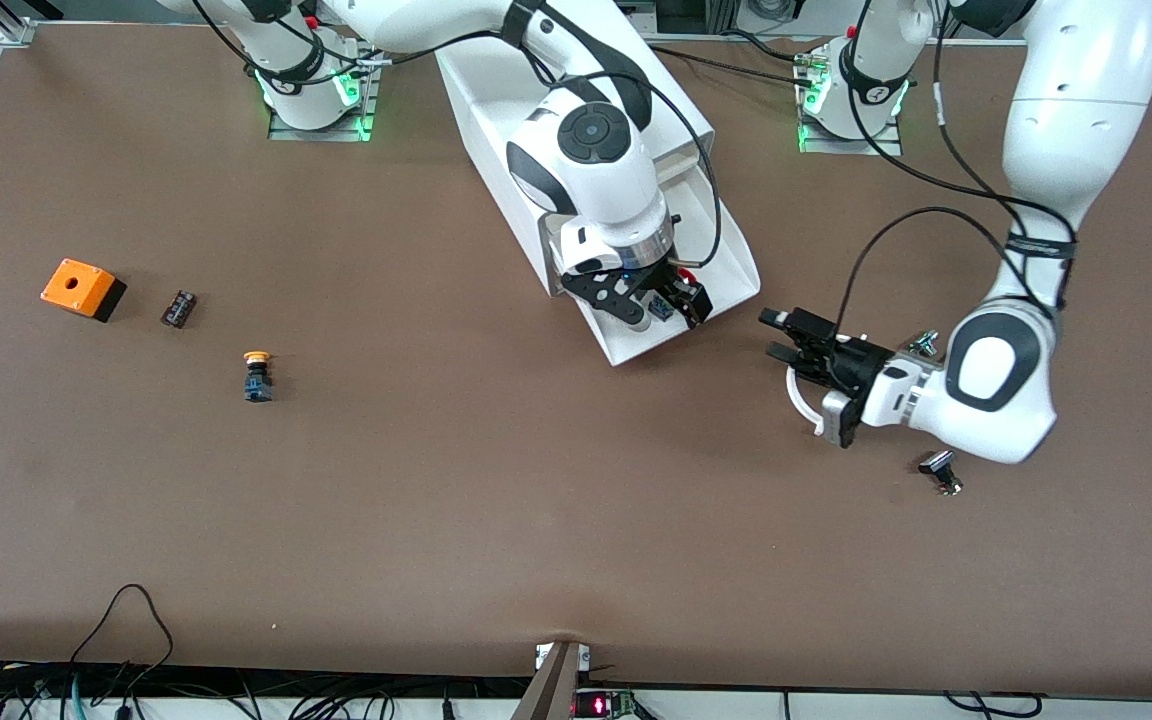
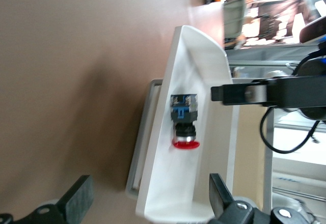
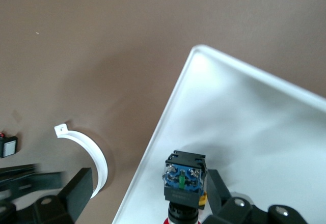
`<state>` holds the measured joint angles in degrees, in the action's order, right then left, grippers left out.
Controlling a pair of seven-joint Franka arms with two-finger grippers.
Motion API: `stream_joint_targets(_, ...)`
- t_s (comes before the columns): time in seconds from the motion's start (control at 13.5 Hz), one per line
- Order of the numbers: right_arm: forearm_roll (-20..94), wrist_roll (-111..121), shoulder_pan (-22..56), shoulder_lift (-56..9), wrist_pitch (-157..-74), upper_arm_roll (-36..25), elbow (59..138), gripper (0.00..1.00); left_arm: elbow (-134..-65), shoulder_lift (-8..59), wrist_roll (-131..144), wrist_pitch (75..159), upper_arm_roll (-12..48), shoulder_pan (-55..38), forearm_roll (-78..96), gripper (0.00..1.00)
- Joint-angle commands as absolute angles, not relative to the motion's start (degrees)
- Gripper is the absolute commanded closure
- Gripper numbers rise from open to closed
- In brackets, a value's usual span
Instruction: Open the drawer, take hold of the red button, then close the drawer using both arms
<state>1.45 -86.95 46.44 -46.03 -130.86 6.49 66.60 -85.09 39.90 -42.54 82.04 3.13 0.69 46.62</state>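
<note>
- Where the bench (image 1: pixel 496 520) lies nearest the front camera, its brown surface carries only a small black-and-silver part (image 1: pixel 941 472) toward the left arm's end.
- The left hand (image 1: pixel 786 337) hovers well above the bench just beside the open drawer's front corner, fingers spread wide and holding nothing; a white curved clip (image 1: pixel 802 402) lies on the bench under it.
- A yellow-capped button (image 1: pixel 257 376) stands toward the right arm's end; farther from the camera lie a small dark block (image 1: pixel 178 308) and an orange box (image 1: pixel 82 288).
- The drawer (image 1: pixel 726 255) is pulled out of the white cabinet (image 1: pixel 496 100) at the middle of the bench.
- The button (image 2: pixel 184 120) lies on its side on the drawer floor, red cap and blue-and-black body visible in the left wrist view.
- The right hand (image 1: pixel 658 305) hangs over the open drawer, fingers parted on either side of the button; contact cannot be confirmed.
</note>
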Motion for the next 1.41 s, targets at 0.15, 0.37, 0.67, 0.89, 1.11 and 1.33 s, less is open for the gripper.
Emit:
stream_joint_targets(0.15, 2.11, -89.91, 48.34, -48.34, -130.87, 6.24, 64.86, 0.01, -78.31, 37.36, -29.48, 80.15, 3.69, -0.09, 28.79, 0.0)
stream_joint_targets(0.37, 2.11, -89.83, 48.6, -48.34, -129.56, 6.24, 65.13, 0.03, -76.82, 36.22, -20.95, 84.97, 4.22, -1.4, 16.04, 0.0)
stream_joint_targets(0.67, 2.11, -89.56, 48.87, -48.34, -128.5, 6.24, 65.21, 0.45, -77.26, 35.6, -7.59, 88.58, 4.04, -8.15, 2.15, 0.0)
stream_joint_targets(0.89, 1.85, -89.47, 49.04, -48.34, -128.23, 6.24, 65.13, 0.89, -77.08, 36.55, -3.51, 89.03, 3.96, -9.49, -0.35, 0.0)
stream_joint_targets(1.11, 1.76, -89.39, 49.13, -47.73, -125.88, 6.24, 64.6, 1.0, -76.38, 38.49, -3.25, 89.29, 3.34, -8.27, 0.17, 0.0)
stream_joint_targets(1.33, 1.49, -87.64, 48.43, -44.58, -119.81, 5.36, 63.47, 1.0, -75.5, 39.02, -2.73, 92.11, 3.34, -8.0, 0.17, 0.01)
